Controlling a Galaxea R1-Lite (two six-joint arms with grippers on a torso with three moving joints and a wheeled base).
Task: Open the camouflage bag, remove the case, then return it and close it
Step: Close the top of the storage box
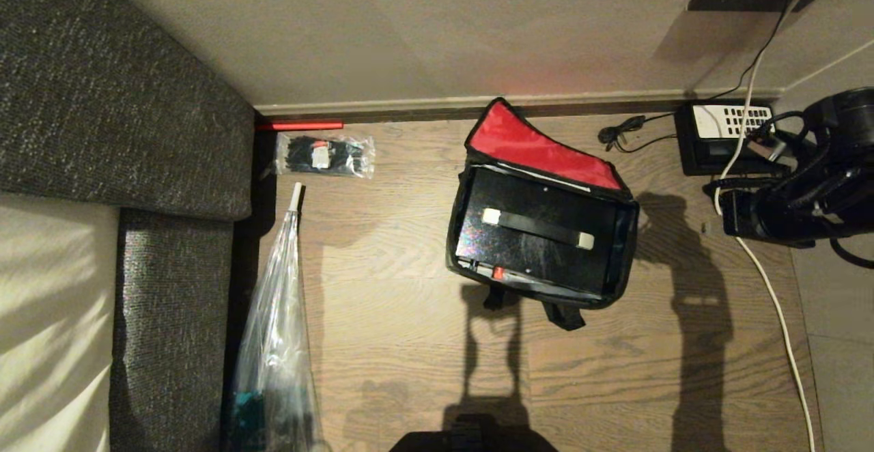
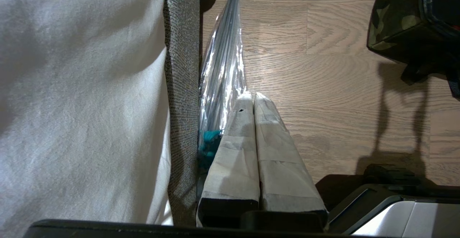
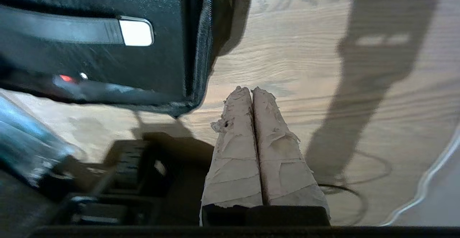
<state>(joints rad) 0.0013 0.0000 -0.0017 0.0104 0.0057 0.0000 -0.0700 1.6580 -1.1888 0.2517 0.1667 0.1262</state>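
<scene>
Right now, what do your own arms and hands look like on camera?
Both hands have two long tapered fingers wrapped in pale grey-white tape over black bases. The left hand has smooth, smudged tape with a small dark hole near one tip. The right hand has frayed, torn tape. In the head view the right arm is bulky, glossy black, with dark cables looping along it.

Home — sofa (image 1: 123, 97), wood floor (image 1: 410, 343).
</scene>
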